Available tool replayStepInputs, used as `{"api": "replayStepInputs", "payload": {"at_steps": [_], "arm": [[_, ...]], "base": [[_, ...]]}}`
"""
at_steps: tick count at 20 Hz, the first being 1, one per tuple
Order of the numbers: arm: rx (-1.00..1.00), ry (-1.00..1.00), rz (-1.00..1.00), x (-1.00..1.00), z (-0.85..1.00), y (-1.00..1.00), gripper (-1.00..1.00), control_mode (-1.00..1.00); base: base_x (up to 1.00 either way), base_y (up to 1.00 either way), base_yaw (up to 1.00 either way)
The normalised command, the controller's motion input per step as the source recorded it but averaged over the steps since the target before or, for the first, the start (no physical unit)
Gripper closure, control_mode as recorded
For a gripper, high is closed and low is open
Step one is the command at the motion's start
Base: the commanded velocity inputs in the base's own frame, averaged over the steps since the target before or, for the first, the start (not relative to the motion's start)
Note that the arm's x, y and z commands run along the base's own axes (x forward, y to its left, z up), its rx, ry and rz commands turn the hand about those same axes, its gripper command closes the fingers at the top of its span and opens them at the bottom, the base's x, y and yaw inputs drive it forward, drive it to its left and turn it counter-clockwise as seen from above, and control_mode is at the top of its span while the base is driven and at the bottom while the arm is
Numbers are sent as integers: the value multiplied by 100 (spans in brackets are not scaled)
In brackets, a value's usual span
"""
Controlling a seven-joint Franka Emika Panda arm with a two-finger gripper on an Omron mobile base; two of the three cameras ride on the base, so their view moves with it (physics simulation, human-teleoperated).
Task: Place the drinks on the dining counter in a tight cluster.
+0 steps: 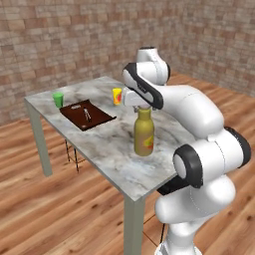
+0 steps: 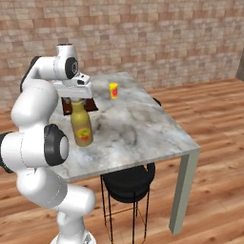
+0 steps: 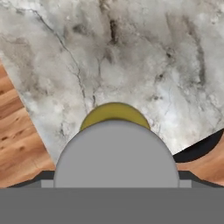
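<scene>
top (image 3: 116, 153) of the yellow bottle (image 1: 143, 133) sits directly under the gripper (image 2: 74, 99); bottle upright on the dining counter (image 2: 143, 128), long axis vertical, jaws spread, not gripping.

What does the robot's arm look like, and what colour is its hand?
The arm is made of fat, rounded, glossy white segments with dark black bands at the joints, like rings. The gripper is a boxy white block at the end. No cables or markings can be seen.
</scene>
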Motion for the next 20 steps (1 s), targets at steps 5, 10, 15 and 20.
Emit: {"api": "replayStepInputs", "payload": {"at_steps": [5,10,15,20], "arm": [[0,0,10,-4,-2,12,100,-100],[0,0,8,-6,-1,40,100,-100],[0,0,3,4,-16,31,100,-100],[0,0,0,24,-28,9,100,-100]], "base": [[0,0,0],[0,0,0],[0,0,0],[0,0,0]]}}
